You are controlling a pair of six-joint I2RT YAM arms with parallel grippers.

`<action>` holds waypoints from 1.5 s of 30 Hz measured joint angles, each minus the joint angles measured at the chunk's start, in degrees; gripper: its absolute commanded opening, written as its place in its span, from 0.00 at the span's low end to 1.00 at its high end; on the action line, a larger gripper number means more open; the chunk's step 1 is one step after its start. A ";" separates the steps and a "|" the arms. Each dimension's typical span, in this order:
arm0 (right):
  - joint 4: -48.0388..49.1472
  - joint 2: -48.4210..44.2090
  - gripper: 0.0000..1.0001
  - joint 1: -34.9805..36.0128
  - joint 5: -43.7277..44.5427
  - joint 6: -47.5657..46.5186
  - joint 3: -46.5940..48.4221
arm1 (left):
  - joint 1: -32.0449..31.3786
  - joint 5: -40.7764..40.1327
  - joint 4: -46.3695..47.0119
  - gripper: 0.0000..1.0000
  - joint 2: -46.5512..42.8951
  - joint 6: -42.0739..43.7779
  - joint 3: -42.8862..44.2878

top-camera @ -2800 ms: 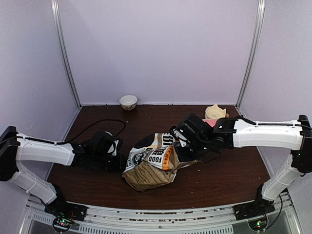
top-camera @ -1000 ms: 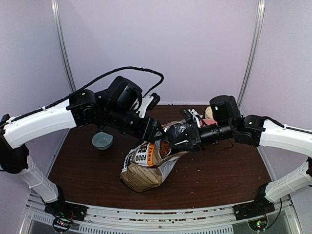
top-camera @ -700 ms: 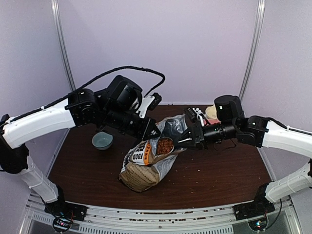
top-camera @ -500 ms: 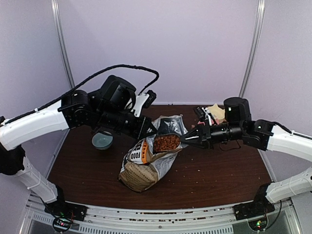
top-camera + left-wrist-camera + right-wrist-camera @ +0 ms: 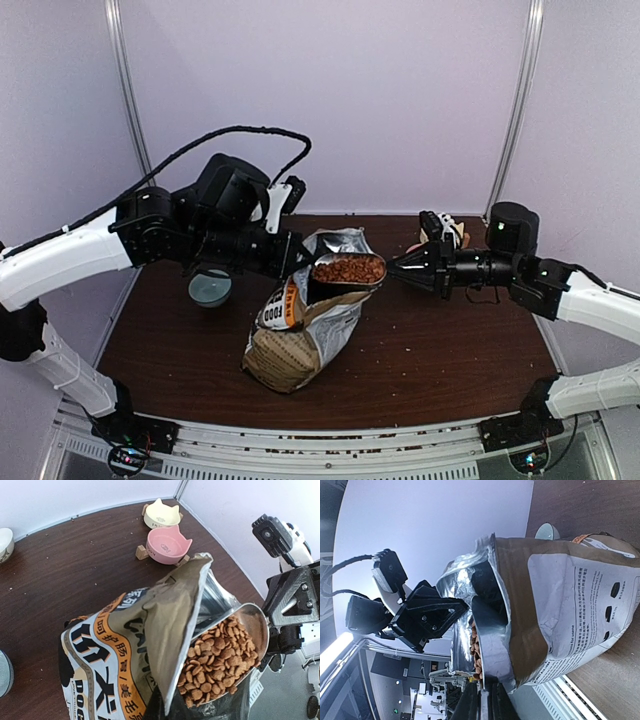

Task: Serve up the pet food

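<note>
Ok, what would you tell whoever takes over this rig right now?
Left gripper: shut on the top edge of the brown kraft pet-food bag, holding its mouth open.
Right gripper: shut on the silver metal scoop, which sits in the bag's mouth full of reddish-brown kibble.
Done: bag open, scoop loaded.
To do: lift the scoop out and tip it into a bowl; the pink cat-eared bowl at the back right shows no kibble.
</note>
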 measured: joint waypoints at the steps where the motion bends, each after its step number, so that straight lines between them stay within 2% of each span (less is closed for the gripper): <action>1: 0.59 -0.24 0.00 -0.11 -0.24 0.61 -0.28 | 0.02 -0.22 0.04 0.00 0.00 -0.20 0.00; 34: 26.21 -3.34 0.00 -0.94 -1.62 22.03 -5.53 | 3.96 1.49 1.66 0.00 -3.15 -2.08 -1.75; 39: 23.98 -3.65 0.00 -2.89 -0.81 20.94 -5.38 | 4.04 1.86 1.66 0.00 -3.15 -2.08 -1.75; 45: 18.38 -3.98 0.00 -12.28 0.33 17.79 -4.02 | 4.22 2.21 2.54 0.00 -3.23 -2.05 -2.36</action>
